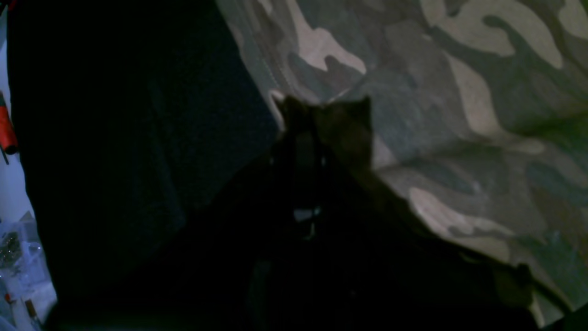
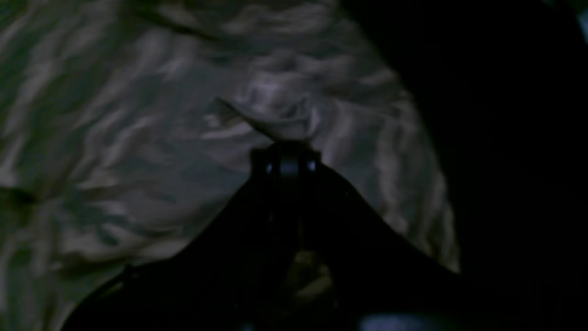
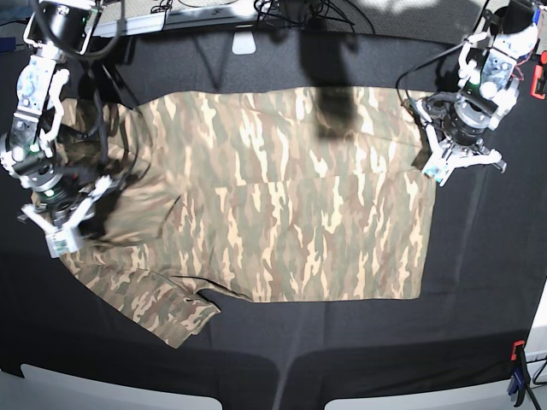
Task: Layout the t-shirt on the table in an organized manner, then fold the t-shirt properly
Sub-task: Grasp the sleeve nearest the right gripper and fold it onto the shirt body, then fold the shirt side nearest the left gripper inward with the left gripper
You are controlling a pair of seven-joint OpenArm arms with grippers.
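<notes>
The camouflage t-shirt (image 3: 291, 205) lies spread on the black table (image 3: 282, 359), hem to the right, sleeves to the left, one sleeve (image 3: 154, 303) angled toward the front. My left gripper (image 3: 430, 164) sits at the hem's far right edge. In the left wrist view it (image 1: 324, 108) is shut on the edge of the shirt (image 1: 459, 115). My right gripper (image 3: 81, 220) is at the shirt's left end by the rumpled far sleeve. In the right wrist view it (image 2: 287, 145) is shut on a raised pinch of the shirt's cloth (image 2: 275, 122).
A red clamp (image 3: 538, 79) is at the table's far right edge and shows in the left wrist view (image 1: 5, 128). Another clamp (image 3: 515, 374) is at the front right corner. Cables and a white block (image 3: 244, 43) lie along the back edge.
</notes>
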